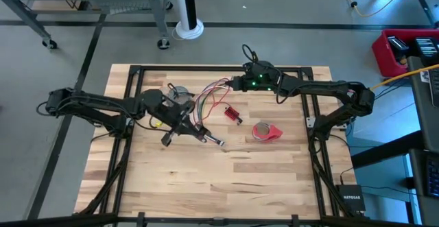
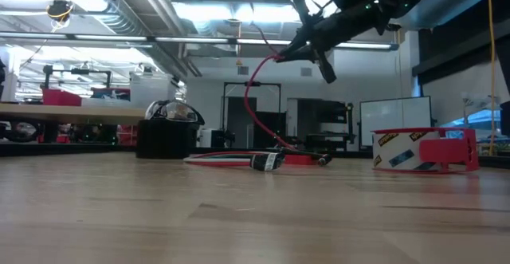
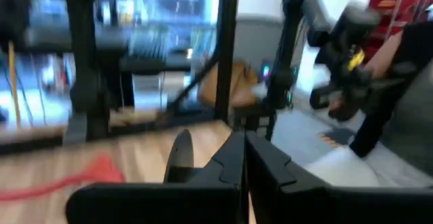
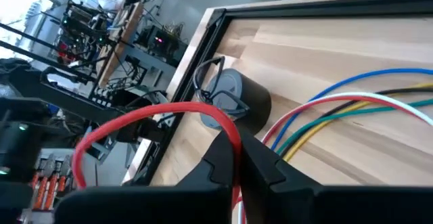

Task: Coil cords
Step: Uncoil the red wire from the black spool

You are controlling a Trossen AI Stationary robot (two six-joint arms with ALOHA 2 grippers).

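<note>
Pale wooden surface (image 1: pixel 226 172) inside a black frame, seen from above, with a dark robot arm reaching in from each side. The right gripper (image 1: pixel 232 84) is near the far edge, fingers clamped on a red wire (image 4: pixel 145 116) of the long cord bundle (image 1: pixel 209 100) and holding it up off the wood (the low view shows the wire arcing down from the raised gripper to the surface). Red, green, white and blue strands fan from that gripper toward the middle, where the bundle's plug end (image 1: pixel 218 142) lies flat. The left gripper (image 1: pixel 167 138) sits left of centre, fingers pressed together; whether it holds anything cannot be told. Beside the left arm, toward the far edge, stands a small black cylinder (image 1: pixel 180 92) with a grey top and a black cable looped on it. A small red block (image 1: pixel 232 114) lies near the middle, and a red tape roll (image 1: pixel 266 132) lies to its right, apart from the wires.
</note>
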